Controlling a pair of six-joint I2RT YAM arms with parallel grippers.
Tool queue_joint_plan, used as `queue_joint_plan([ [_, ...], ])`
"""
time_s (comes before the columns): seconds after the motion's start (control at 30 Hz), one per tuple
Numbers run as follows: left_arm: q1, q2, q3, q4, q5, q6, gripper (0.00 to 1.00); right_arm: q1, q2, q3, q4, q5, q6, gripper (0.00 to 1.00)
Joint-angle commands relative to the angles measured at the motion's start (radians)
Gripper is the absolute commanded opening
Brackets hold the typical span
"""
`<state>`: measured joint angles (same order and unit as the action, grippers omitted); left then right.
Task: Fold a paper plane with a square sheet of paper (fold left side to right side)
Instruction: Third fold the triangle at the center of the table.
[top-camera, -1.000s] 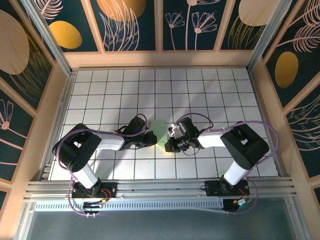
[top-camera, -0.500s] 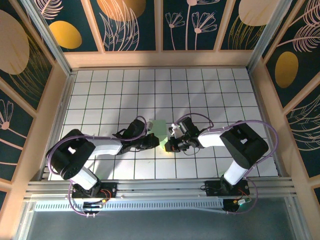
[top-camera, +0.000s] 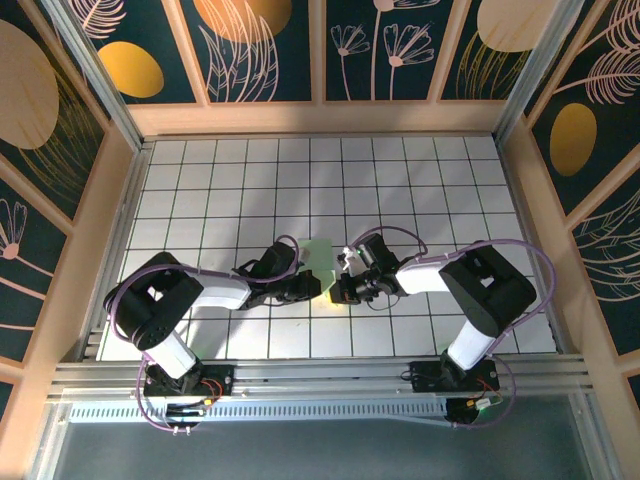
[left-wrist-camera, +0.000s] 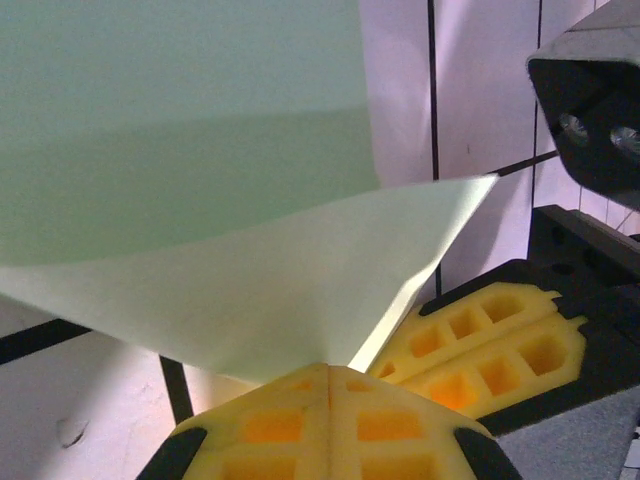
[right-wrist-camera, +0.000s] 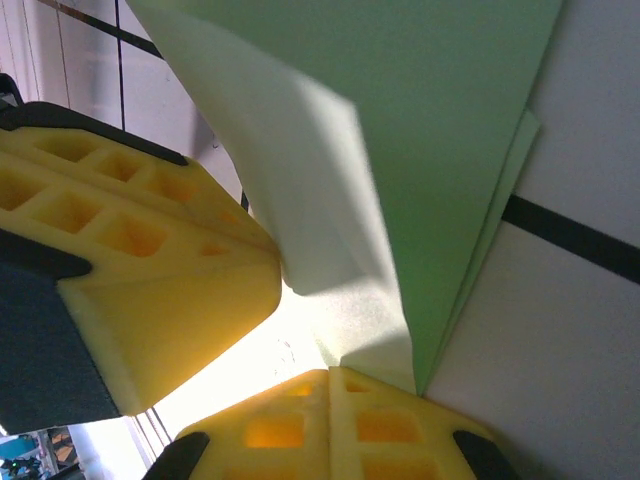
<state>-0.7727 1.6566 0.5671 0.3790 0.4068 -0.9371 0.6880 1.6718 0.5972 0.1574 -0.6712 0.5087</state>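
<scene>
**Setting.** White grid-tiled table (top-camera: 200, 170), boxed in by wooden walls (top-camera: 330, 118) with painted leaf panels on the far, left and right sides. The arm bases sit on a rail along the near edge.

**Item.** Sheet (top-camera: 319, 254), pale green, part-folded. It is at mid-width of the table, nearer the near edge than the far. Its far part lies flat on the tiles. Its near part rises in a loose flap that narrows to a point between the two tools.

**Tools.** Left gripper (top-camera: 312, 288): yellow pads pressed together, pinching the flap's near tip. Right gripper (top-camera: 338, 292): pads likewise together on the same tip from the other side. The two sets of pads are just beside each other, almost touching.

**Risks, as judged.**
- Both pinches share one small corner, so pulling apart could tear or crumple it.
- The pad housings could knock together if either wrist turns.
- Nothing weighs down the flat part, so a sideways drag would slide the sheet and leave the crease skewed.
- A release by either tool could let the springy flap flop open.

**Room.** There are bare tiles on every side, widest toward the far edge and both far corners. The sheet is well clear of the walls. The tight spots are between the grippers and toward the forearms on the near side.
</scene>
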Motion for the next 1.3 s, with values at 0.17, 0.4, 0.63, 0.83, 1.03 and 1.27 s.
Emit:
queue_joint_plan([
  [0.17, -0.003, 0.034, 0.041, -0.006, -0.039, -0.001, 0.0, -0.001, 0.081, -0.04, -0.113, 0.154, -0.034, 0.0],
  [0.4, -0.004, 0.051, 0.053, -0.026, -0.069, -0.002, 0.0, -0.001, 0.088, -0.034, -0.135, 0.163, -0.042, 0.0],
  [0.63, -0.003, 0.089, 0.047, -0.053, -0.102, -0.015, 0.0, -0.001, 0.086, -0.027, -0.165, 0.174, -0.048, 0.0],
  [0.83, -0.002, 0.103, 0.05, -0.1, -0.139, -0.035, 0.0, 0.0, 0.091, -0.018, -0.199, 0.186, -0.065, 0.0],
  [1.03, 0.014, 0.103, 0.054, -0.125, -0.165, -0.02, 0.0, -0.001, 0.091, -0.02, -0.205, 0.191, -0.07, 0.0],
  [1.27, 0.108, 0.106, 0.042, -0.135, -0.158, 0.034, 0.0, -0.002, 0.088, -0.029, -0.201, 0.19, -0.068, 0.0],
])
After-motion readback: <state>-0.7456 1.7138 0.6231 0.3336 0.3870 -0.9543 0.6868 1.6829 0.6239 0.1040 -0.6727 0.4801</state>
